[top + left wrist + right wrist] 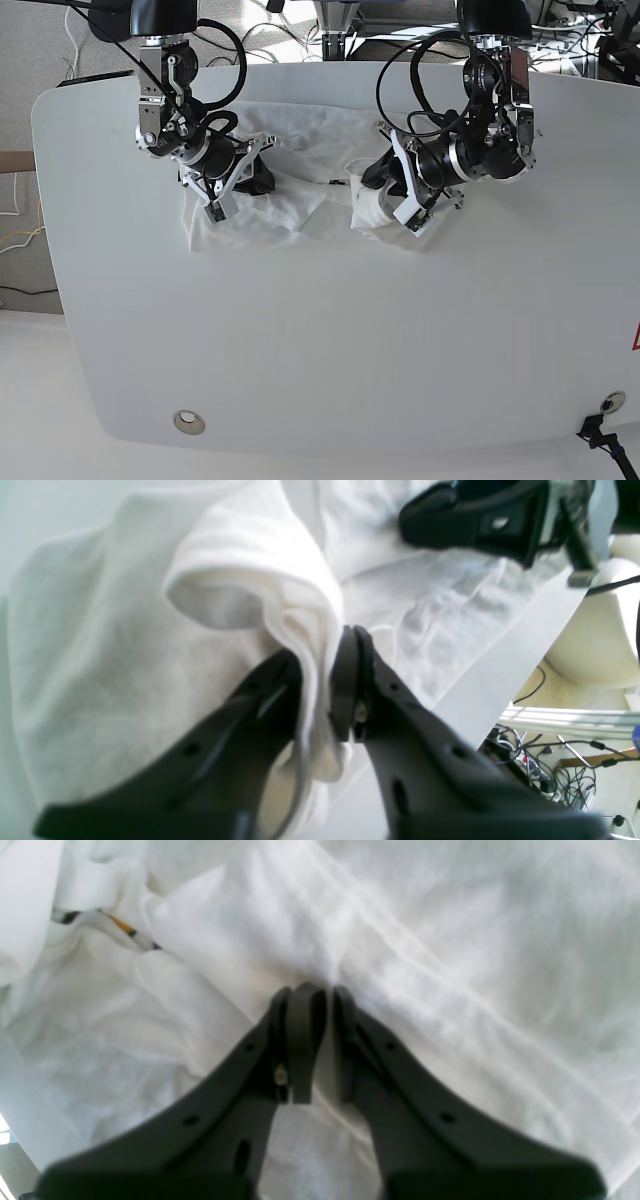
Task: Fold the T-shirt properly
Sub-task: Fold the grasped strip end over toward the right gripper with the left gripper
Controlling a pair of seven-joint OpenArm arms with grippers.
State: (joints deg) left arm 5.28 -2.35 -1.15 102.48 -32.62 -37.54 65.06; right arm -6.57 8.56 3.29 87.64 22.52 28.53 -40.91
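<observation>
T-shirt (pixel 280 595) bunched in left gripper (pixel 320 675)

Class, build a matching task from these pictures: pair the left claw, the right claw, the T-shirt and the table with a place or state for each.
Things:
1. left claw
2. right claw
3. T-shirt
4. table

States:
A. white, curved front edge
B. crumpled, lying between the two arms
C. pinching a thick fold of cloth
D. nearly closed, tips pinching a thin raised fold of cloth

Pairs: 1-C, 2-D, 3-B, 4-A
</observation>
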